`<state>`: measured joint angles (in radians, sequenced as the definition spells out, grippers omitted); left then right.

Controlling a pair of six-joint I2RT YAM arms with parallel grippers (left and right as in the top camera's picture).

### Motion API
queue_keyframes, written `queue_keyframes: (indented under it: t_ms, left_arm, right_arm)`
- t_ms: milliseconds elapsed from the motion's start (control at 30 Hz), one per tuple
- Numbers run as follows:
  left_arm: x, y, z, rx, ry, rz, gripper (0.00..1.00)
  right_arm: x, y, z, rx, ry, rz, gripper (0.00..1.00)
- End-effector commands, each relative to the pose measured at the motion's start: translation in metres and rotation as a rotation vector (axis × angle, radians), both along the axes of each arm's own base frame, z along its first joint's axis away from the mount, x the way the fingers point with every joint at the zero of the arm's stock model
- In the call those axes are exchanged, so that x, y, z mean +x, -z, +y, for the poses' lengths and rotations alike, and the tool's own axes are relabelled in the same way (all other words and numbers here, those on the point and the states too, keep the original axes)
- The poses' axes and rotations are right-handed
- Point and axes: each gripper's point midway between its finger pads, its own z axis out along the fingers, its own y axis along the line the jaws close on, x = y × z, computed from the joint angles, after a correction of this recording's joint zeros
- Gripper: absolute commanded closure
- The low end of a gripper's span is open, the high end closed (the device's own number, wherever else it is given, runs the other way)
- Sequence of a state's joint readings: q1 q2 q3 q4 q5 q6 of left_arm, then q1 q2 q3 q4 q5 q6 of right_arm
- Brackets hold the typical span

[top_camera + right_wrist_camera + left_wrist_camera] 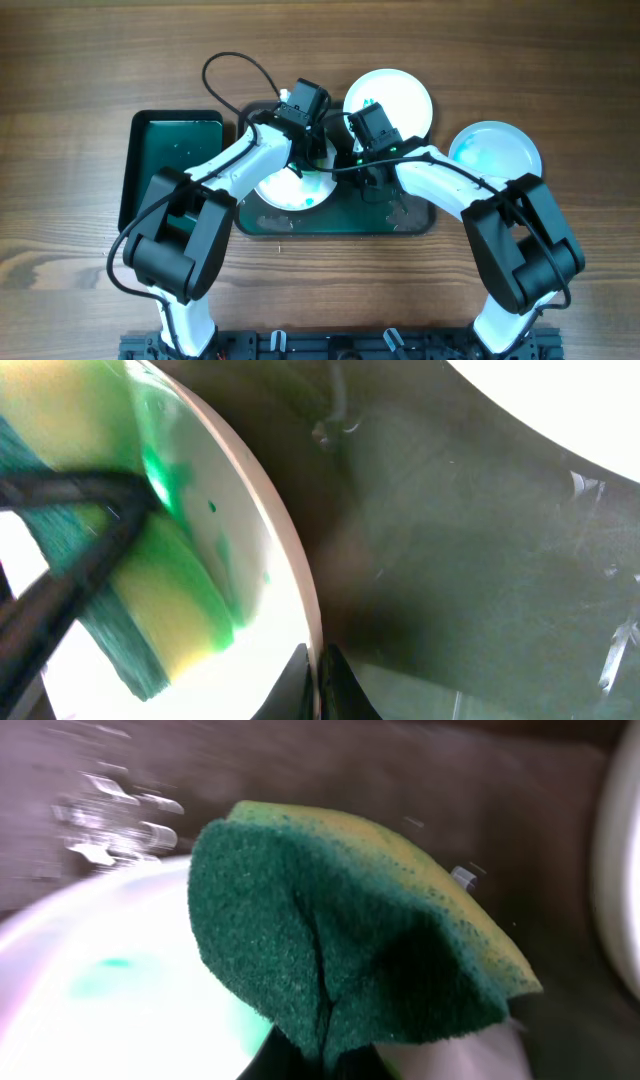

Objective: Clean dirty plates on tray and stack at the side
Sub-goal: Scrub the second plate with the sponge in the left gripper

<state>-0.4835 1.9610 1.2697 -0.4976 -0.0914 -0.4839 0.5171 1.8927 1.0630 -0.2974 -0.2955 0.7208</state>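
your left pincer (325,1060) clamps the sponge (350,940) over the smeared plate (80,1020); your right pincer (318,682) pinches that plate's rim on the tray (480,540)

Both arms are bent at the elbow and stretched in toward the middle, with the wrists close together. The left gripper (308,156) is pointed down, with its jaws squeezed shut on a sponge (340,940). The right gripper (318,678) is held low, with its jaws pinched on the rim of a plate (255,500)
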Motion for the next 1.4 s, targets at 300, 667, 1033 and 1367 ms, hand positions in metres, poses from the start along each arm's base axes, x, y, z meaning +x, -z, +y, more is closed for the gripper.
queue_keyframes:
  t_ms: [300,667,1033,1367]
  left_arm:
    - [-0.102,0.02,0.029,0.058,-0.077,0.465,0.96]
    - [-0.049,0.012,-0.019,-0.117,0.176,0.234,0.96]
    - [-0.051,0.0,0.117,0.332,-0.381,0.242,0.96]
    - [-0.01,-0.123,0.087,-0.003,-0.205,0.151,0.96]
  right_arm:
    - [-0.003,0.005,0.006,0.01,-0.029,0.009,0.96]
    - [-0.004,0.005,0.006,0.008,-0.03,0.012,0.96]
    - [-0.001,0.007,0.001,-0.02,-0.016,0.002,0.96]
    - [0.005,-0.036,-0.033,-0.212,-0.069,-0.176,0.96]
